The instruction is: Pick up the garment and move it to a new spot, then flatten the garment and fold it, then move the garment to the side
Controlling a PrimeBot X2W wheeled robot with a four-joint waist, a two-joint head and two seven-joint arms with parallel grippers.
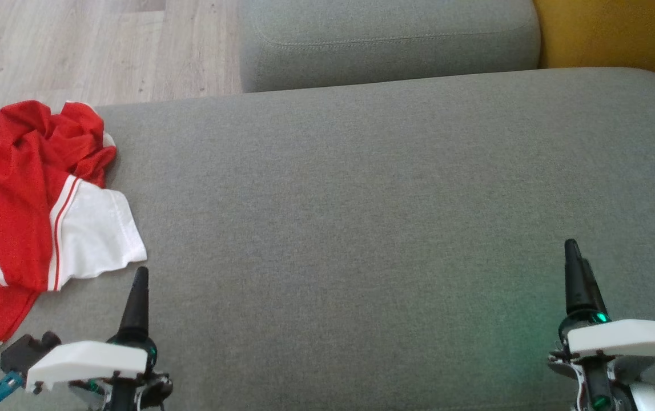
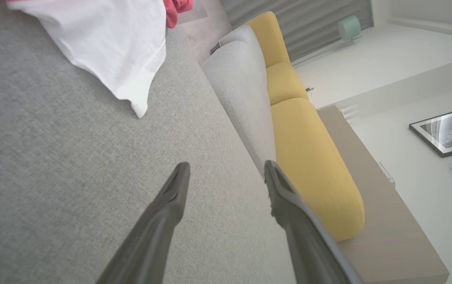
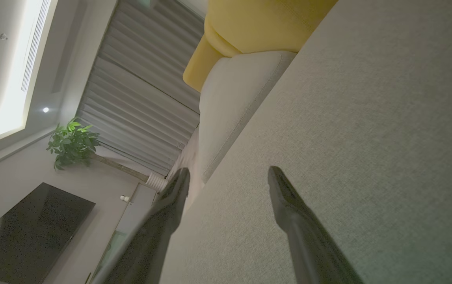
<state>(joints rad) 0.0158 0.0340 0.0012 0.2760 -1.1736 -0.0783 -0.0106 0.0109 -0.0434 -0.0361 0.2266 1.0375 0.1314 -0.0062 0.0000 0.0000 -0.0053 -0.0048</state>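
1. Left gripper, long dark fingers spread and empty, hovers at the near left corner of a wide grey fabric sofa cushion.
2. Right gripper, likewise spread and empty, at the near right corner.
3. Crumpled red-and-white jersey garment lies at the cushion's left edge, just beyond the left gripper.

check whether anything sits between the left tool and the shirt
Nothing visible does. The open left tool sits just short of the shirt, near its white sleeve, with bare grey cushion between them.
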